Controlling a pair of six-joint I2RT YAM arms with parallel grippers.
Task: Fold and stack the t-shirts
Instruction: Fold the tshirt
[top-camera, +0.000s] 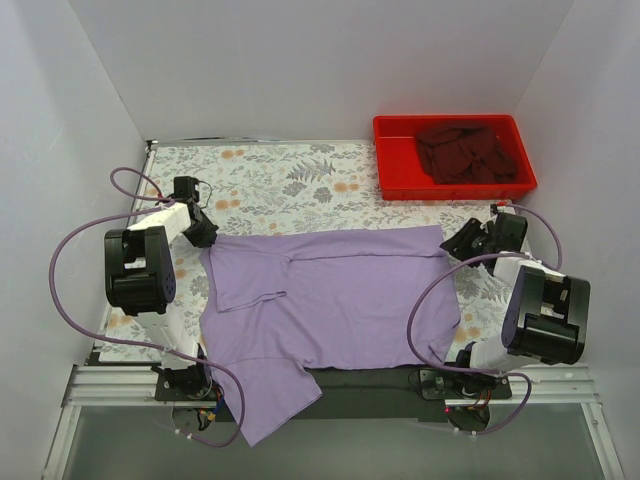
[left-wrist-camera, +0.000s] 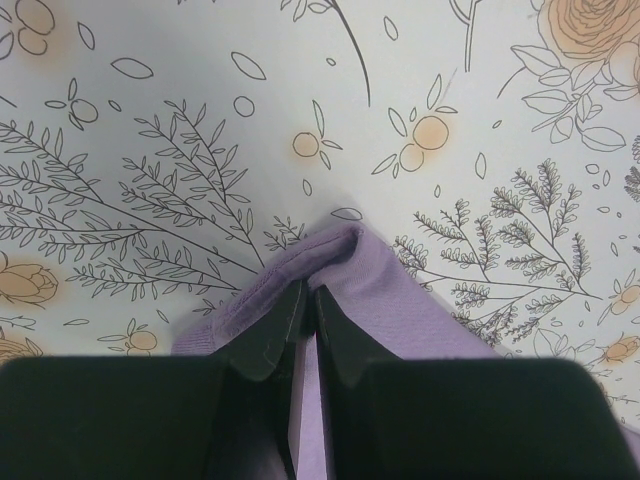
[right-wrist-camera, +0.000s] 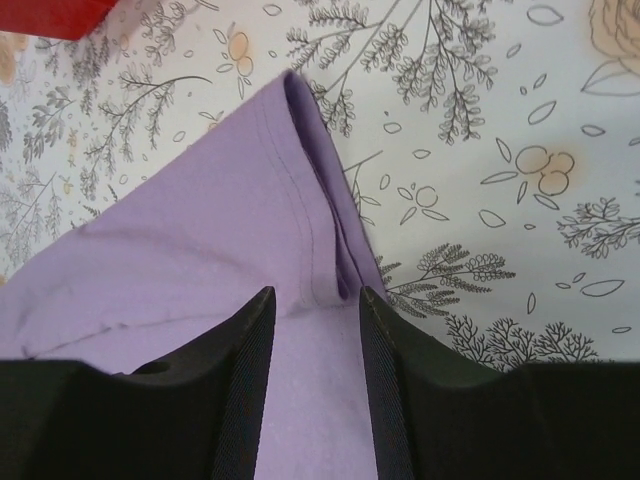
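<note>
The lavender t-shirt lies spread on the floral table, one sleeve hanging over the near edge. My left gripper is at its far left corner, shut on a pinched fold of the lavender cloth; the jaws meet with fabric bunched at their tips. My right gripper is at the far right corner. In the right wrist view its jaws stand apart, straddling the stitched hem of the lavender shirt. The maroon t-shirt lies crumpled in the tray.
A red plastic tray sits at the back right of the table. Floral tablecloth shows behind the shirt. White walls close in the left, right and back. Purple cables loop beside both arms.
</note>
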